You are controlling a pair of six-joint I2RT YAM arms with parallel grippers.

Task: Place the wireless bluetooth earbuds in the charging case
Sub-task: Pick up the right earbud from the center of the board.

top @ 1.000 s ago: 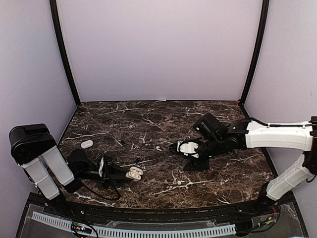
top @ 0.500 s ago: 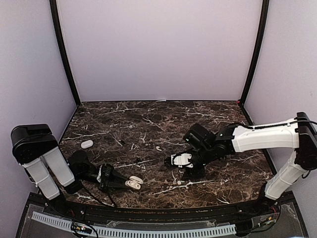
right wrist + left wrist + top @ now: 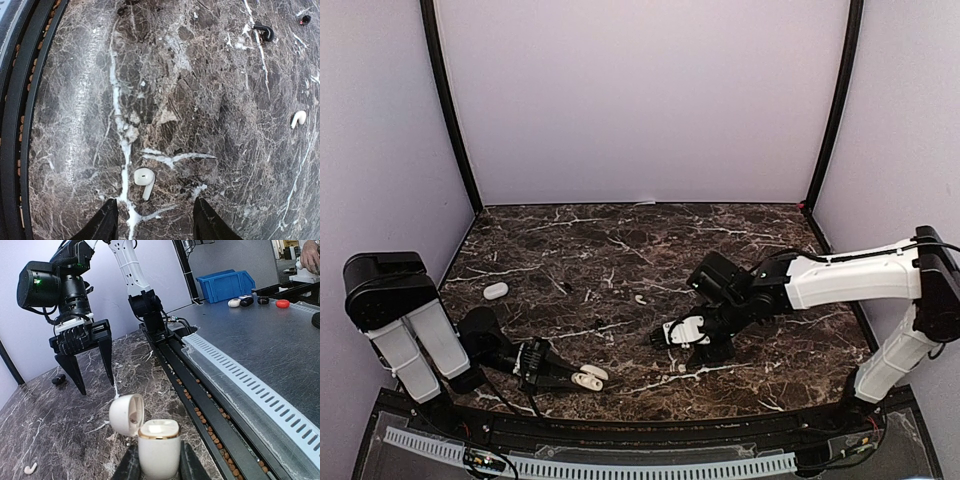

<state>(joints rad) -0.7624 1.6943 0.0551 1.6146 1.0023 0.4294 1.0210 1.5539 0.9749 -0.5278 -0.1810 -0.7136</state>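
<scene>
Right wrist: black hook point(image 3: 265, 32) beyond earbud point(image 3: 298, 118)

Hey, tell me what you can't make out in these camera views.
- Sockets of the charging case, left wrist view: seen almost edge-on over the rim, so whether an earbud sits inside cannot be told.
- Jaws of the left gripper, same view: cut off by the bottom edge.
- The earbuds, top view: too small to tell head from stem.
- The white oval object, top view: too small to identify.
</scene>
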